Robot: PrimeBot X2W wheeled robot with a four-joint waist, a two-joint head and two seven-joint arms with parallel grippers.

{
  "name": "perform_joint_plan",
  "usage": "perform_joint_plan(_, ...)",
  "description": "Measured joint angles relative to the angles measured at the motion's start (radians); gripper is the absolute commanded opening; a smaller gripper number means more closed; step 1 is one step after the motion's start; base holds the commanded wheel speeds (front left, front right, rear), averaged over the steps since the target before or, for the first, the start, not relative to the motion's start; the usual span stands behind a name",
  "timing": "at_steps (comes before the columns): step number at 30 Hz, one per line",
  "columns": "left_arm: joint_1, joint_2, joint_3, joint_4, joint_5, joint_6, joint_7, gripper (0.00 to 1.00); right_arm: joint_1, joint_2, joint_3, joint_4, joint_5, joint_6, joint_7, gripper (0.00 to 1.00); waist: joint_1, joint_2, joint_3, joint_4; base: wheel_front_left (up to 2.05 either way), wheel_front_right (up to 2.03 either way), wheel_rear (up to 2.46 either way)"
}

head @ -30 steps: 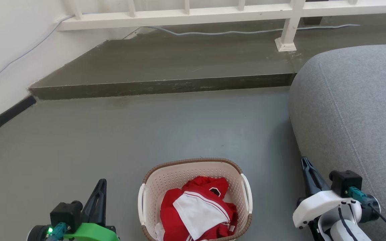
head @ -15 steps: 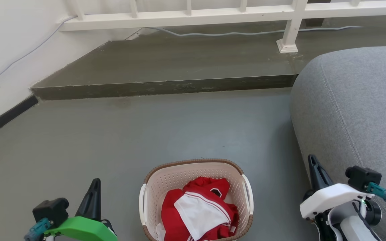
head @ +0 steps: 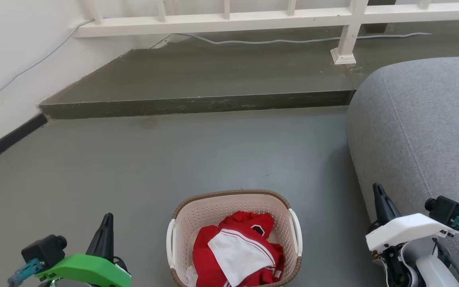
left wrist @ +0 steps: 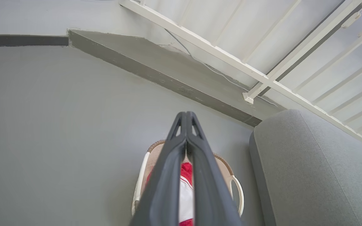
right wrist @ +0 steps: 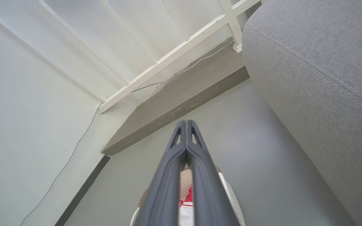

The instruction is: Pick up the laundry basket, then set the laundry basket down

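Where the laundry basket [head: 209,211] rests, floor [head: 134,159] is grey.

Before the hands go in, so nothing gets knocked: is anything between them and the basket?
Nothing visible. Bare floor separates the left hand and the right hand from the basket; the sofa lies outside the right hand, not between.

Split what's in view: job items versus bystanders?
Job: laundry basket on the floor; left gripper and right gripper, both shut, either side of it, not touching.
Bystanders: red and white clothes inside the basket; grey sofa; white railing; cable; raised step.
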Motion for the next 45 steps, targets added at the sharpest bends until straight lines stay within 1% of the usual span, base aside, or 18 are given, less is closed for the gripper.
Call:
perform_joint_plan(13, -0.003, -0.008, 0.055, 0.021, -0.153, -0.028, 0.037, 0.00, -0.002, 0.005, -0.051, -0.004, 0.171, 0.032, 0.046, 0.00, 0.0000, 0.0000, -0.004, 0.005, 0.00, 0.00, 0.00)
perform_joint_plan(24, -0.010, -0.030, 0.099, 0.042, -0.286, -0.058, 0.071, 0.00, -0.008, 0.008, -0.098, -0.006, 0.320, 0.059, 0.083, 0.00, 0.0000, 0.0000, -0.007, 0.009, 0.00, 0.00, 0.00)
perform_joint_plan(25, -0.014, -0.033, 0.110, 0.047, -0.313, -0.059, 0.075, 0.00, -0.009, 0.008, -0.107, -0.007, 0.344, 0.062, 0.091, 0.00, 0.0000, 0.0000, -0.007, 0.010, 0.00, 0.00, 0.00)
perform_joint_plan(26, -0.014, -0.033, 0.110, 0.047, -0.313, -0.059, 0.075, 0.00, -0.009, 0.008, -0.107, -0.007, 0.344, 0.062, 0.091, 0.00, 0.0000, 0.0000, -0.007, 0.010, 0.00, 0.00, 0.00)
perform_joint_plan(30, -0.029, -0.036, 0.123, 0.051, -0.357, -0.069, 0.089, 0.00, -0.012, 0.010, -0.120, -0.007, 0.398, 0.075, 0.104, 0.00, 0.0000, 0.0000, -0.008, 0.012, 0.00, 0.00, 0.00)
perform_joint_plan(39, -0.035, -0.044, 0.159, 0.065, -0.467, -0.086, 0.112, 0.00, -0.023, 0.016, -0.156, -0.009, 0.518, 0.094, 0.132, 0.00, 0.0000, 0.0000, -0.011, 0.015, 0.00, 0.00, 0.00)
perform_joint_plan(45, -0.051, -0.060, 0.185, 0.079, -0.536, -0.110, 0.130, 0.00, -0.023, 0.023, -0.180, -0.010, 0.595, 0.108, 0.152, 0.00, 0.0000, 0.0000, -0.013, 0.017, 0.00, 0.00, 0.00)
